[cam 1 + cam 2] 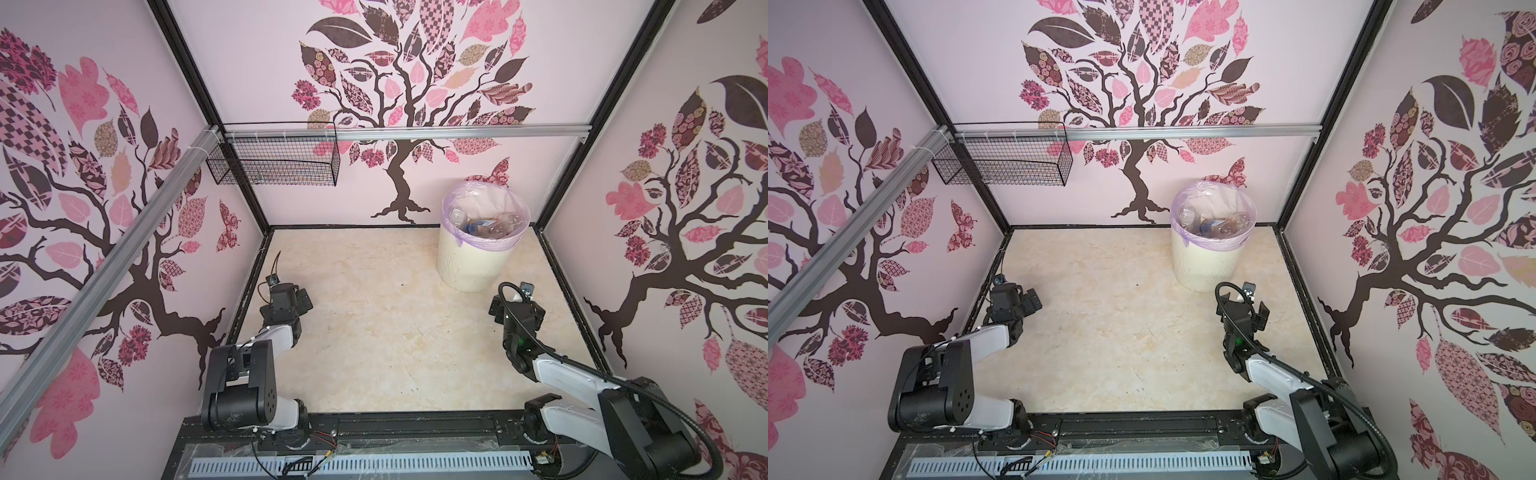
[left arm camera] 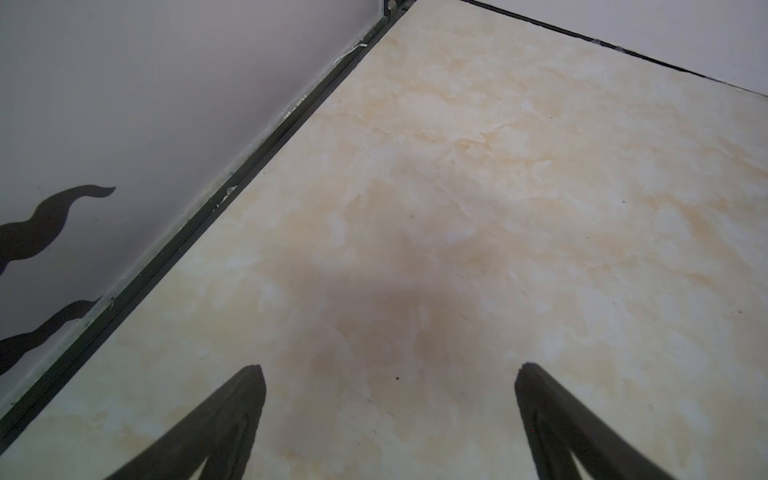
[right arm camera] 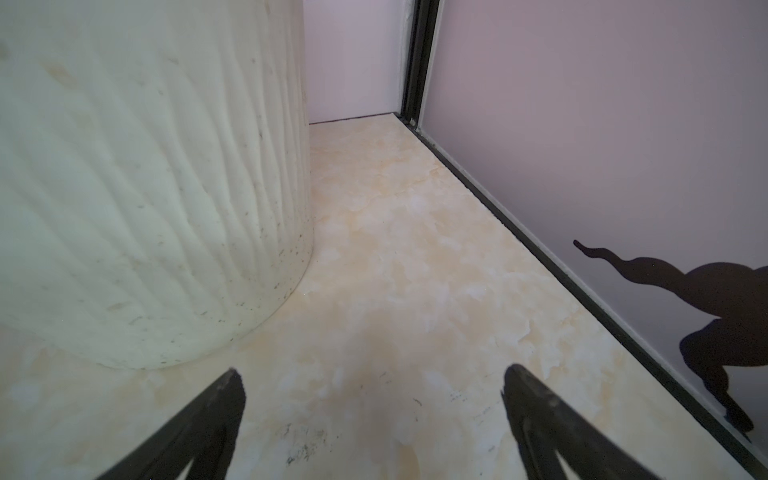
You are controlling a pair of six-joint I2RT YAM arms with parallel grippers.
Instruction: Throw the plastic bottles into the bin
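Note:
The bin (image 1: pixel 473 266) (image 1: pixel 1208 266), a round cream ribbed bucket with a lilac bag over its rim, stands at the back right of the floor. Several plastic bottles (image 1: pixel 490 226) (image 1: pixel 1219 226), mostly clear, lie heaped inside it. No bottle shows on the floor. My left gripper (image 1: pixel 291 297) (image 1: pixel 1021 299) (image 2: pixel 390 370) hangs low by the left wall, open and empty over bare floor. My right gripper (image 1: pixel 515 307) (image 1: pixel 1244 307) (image 3: pixel 372 374) is open and empty just in front of the bin, whose ribbed wall (image 3: pixel 145 187) fills much of the right wrist view.
A black wire mesh basket (image 1: pixel 274 164) hangs on the aluminium rail (image 1: pixel 415 133) at the back left. Patterned walls close three sides of the cream marbled floor (image 1: pixel 395 332). The arms' black base rail (image 1: pixel 415 428) runs along the front edge.

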